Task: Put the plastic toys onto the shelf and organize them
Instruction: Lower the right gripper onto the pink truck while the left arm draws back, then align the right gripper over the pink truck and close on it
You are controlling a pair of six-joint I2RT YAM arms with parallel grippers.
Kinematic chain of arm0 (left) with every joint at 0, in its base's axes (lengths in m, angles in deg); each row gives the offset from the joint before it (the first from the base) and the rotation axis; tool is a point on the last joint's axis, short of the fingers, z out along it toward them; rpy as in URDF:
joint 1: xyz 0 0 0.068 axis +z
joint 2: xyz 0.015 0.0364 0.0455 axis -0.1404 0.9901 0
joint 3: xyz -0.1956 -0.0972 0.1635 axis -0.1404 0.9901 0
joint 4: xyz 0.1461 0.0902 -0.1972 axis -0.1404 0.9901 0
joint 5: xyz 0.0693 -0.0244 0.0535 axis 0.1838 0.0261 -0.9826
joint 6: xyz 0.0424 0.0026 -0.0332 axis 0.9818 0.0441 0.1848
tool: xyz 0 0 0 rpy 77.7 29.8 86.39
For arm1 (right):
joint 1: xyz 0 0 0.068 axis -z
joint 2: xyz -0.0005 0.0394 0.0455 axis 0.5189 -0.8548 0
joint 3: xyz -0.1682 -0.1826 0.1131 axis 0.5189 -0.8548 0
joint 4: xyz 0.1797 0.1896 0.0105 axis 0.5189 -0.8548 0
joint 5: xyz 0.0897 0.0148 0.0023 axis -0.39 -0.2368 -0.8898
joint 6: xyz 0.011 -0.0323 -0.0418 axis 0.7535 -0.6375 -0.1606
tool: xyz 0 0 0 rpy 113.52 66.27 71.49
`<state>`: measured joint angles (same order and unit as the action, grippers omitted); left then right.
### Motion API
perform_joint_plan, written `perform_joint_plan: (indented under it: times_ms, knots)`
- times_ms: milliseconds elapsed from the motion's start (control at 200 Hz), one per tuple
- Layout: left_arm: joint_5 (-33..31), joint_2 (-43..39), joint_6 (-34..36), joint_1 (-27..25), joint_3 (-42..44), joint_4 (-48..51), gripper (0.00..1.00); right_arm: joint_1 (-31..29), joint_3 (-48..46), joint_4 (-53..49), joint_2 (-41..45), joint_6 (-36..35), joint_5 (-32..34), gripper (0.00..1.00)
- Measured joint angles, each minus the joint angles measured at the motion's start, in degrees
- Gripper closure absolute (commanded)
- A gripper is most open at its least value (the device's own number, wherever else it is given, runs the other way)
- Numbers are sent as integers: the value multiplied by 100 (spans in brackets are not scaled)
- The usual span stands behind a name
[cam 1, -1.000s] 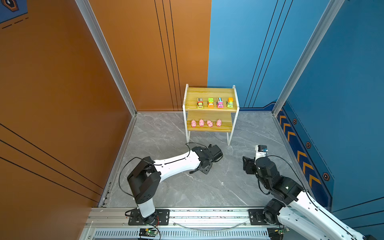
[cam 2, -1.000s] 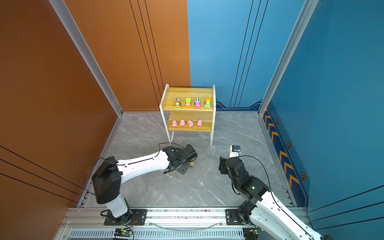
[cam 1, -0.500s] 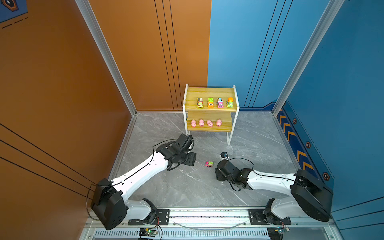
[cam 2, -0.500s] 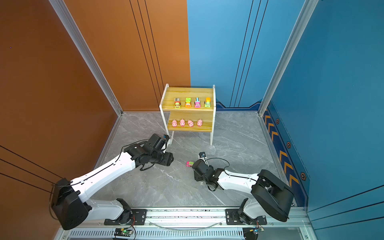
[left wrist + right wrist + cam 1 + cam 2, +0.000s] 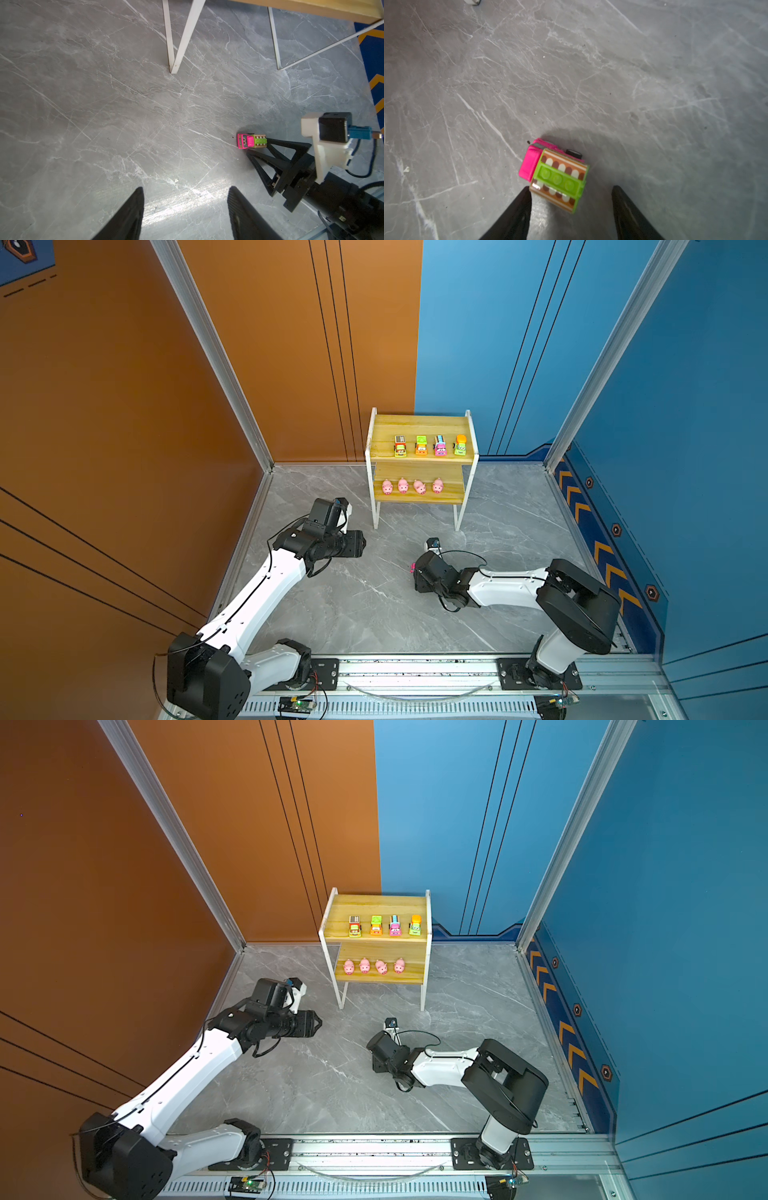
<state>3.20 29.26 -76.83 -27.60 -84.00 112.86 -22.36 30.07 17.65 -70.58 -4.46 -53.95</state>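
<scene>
The shelf (image 5: 419,425) stands against the back wall, with several toy cars (image 5: 421,445) on its upper board and several pink pigs (image 5: 403,486) on the lower one. One pink and green car (image 5: 554,174) lies on the grey floor in front. My right gripper (image 5: 571,189) is low over it and open. The car's rear sits between the fingertips, against one finger, with a gap to the other. In a top view only a pink sliver of the car (image 5: 412,569) shows beside the right gripper (image 5: 417,572). My left gripper (image 5: 186,188) is open and empty, off to the left.
The shelf's white legs (image 5: 173,52) stand on the floor beyond the car. The left gripper (image 5: 361,543) hovers near the shelf's left leg. Orange wall on the left, blue wall on the right, the arms' rail along the front.
The left gripper has pulled back to the left, leaving the pink car on the floor. The right arm has swung in and dropped low, its fingers now on either side of the car.
</scene>
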Motion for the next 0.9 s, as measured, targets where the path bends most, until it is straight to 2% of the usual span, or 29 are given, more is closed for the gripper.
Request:
perform_joint_plan:
  times_ms: [606,901]
  knots:
    - [334,31,0,236,144,-256,35,203,-13,-636,184,-133,76,40]
    - [369,96,0,273,144,-297,35,621,221,-684,-7,-396,-39,40]
